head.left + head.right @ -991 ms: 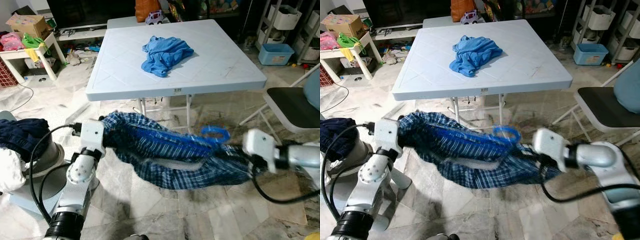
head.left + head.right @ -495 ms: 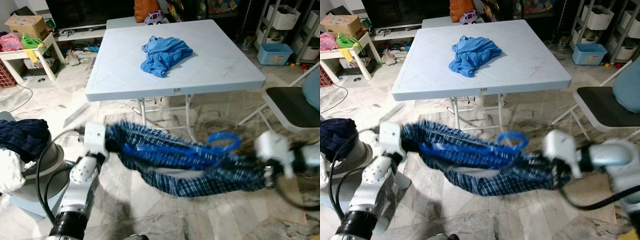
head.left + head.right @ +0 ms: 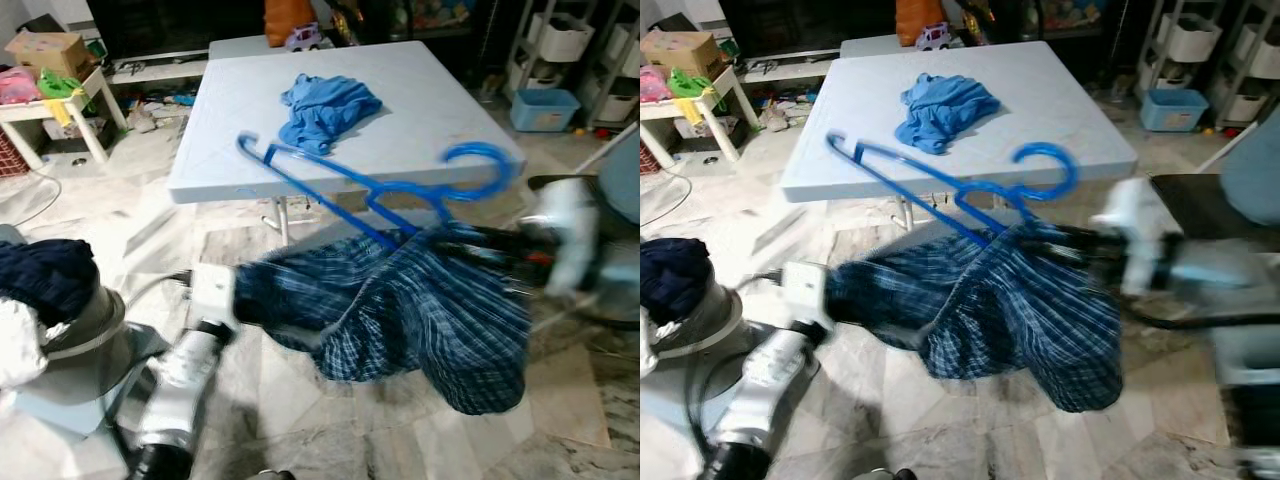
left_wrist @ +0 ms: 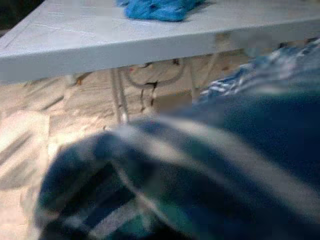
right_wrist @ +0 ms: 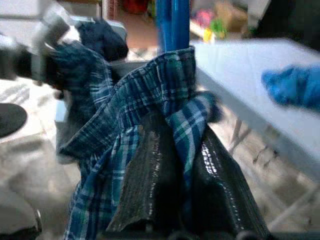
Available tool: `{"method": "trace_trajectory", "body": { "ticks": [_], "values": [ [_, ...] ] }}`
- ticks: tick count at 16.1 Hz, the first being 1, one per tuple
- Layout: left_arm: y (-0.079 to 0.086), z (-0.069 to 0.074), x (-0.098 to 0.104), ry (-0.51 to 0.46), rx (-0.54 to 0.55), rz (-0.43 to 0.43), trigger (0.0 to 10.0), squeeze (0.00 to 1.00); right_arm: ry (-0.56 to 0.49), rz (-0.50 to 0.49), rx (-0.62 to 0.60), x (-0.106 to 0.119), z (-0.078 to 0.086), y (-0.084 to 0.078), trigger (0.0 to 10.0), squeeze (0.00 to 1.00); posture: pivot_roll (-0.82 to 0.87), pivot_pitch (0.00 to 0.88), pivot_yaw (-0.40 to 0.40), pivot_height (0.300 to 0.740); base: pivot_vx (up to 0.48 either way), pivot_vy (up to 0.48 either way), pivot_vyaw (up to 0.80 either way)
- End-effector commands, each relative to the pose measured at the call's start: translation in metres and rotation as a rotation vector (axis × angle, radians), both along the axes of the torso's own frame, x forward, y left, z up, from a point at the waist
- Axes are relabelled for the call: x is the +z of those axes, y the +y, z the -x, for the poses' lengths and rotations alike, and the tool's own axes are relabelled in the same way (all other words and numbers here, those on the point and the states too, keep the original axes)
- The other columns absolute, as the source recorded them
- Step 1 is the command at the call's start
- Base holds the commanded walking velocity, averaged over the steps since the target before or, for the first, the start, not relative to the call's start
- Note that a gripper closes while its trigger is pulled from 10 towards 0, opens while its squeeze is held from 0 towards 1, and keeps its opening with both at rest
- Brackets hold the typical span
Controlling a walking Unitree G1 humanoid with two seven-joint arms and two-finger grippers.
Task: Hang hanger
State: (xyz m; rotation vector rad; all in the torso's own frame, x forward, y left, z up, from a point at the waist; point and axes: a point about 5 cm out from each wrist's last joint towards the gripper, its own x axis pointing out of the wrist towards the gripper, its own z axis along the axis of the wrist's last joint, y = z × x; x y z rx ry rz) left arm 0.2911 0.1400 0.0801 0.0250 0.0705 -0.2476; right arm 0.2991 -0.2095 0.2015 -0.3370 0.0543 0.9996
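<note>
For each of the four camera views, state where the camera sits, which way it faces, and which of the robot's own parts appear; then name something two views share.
Left eye view: head, looking down at blue hanger and plaid shorts; both arms.
Right eye view: head, same scene, shifted.
Left wrist view: left wrist, facing white table over shorts.
Right wrist view: right wrist, along black fingers pinching shorts and hanger.
Shared: blue cloth on the table.

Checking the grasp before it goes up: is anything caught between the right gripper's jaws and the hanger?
Yes. In the right wrist view, plaid shorts fabric bunches between the black fingers, wrapped round the blue hanger there.
</note>
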Motion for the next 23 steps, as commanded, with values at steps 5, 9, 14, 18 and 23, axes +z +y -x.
{"method": "trace_trajectory", "body": {
  "ticks": [5,9,14,18,23],
  "values": [
    [-0.001,0.022,-0.02,0.139,-0.119,-0.151,10.0,1.0,0.05,-0.036,-0.196,-0.05,-0.015,0.044,10.0,0.0,-0.07,0.037,0.054,0.74,0.0,0.0,0.0],
    [-0.005,0.025,-0.029,0.182,-0.105,-0.169,10.0,1.0,0.019,-0.039,-0.379,-0.058,-0.03,0.05,10.0,0.0,-0.06,0.034,0.051,0.74,0.0,0.0,0.0],
    [-0.017,0.02,-0.021,0.179,0.008,0.041,10.0,1.0,0.036,-0.051,-0.591,-0.071,-0.041,0.055,10.0,0.0,-0.06,0.01,0.045,0.74,0.0,0.0,0.0],
    [-0.023,0.018,-0.017,0.179,-0.06,0.026,10.0,1.0,-0.026,-0.104,-0.674,-0.062,-0.054,0.066,10.0,0.0,-0.06,0.0,0.039,0.74,0.0,0.0,0.0],
    [0.026,0.021,0.008,0.072,0.012,-0.135,10.0,1.0,-0.039,-0.012,-0.577,-0.07,-0.043,0.052,10.0,0.0,-0.03,0.0,0.021,0.74,0.0,0.0,0.0]
  ]
}}
